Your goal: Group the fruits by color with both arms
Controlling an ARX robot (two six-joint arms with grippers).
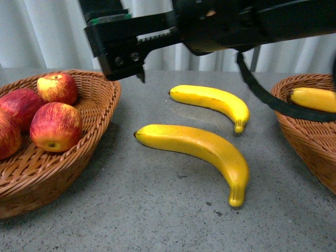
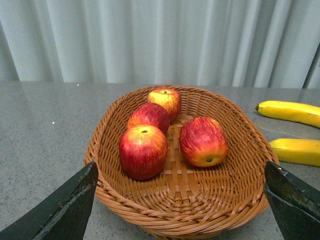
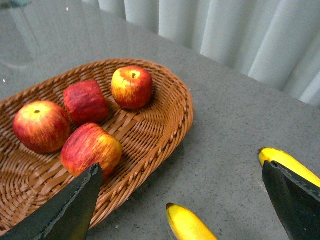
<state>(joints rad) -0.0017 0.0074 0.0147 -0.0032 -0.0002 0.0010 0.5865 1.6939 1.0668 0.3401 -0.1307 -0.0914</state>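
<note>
Gaping wide and empty, the right gripper (image 3: pixel 180 172) hung over the table (image 1: pixel 157 210) beside 2 loose bananas (image 1: pixel 212 100); the left gripper (image 2: pixel 180 167) gaped empty too. Smart move, I reckoned: close on the nearer banana (image 1: pixel 199 149) mid-length, jaws square to its curve. Its long axis ran left-right between the baskets (image 1: pixel 79 157), right end curling toward the robot.

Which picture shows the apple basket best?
The left wrist view: nearly the whole basket and all four apples show. The front view cuts it off at the edge; in the right wrist view a finger hides part.
</note>
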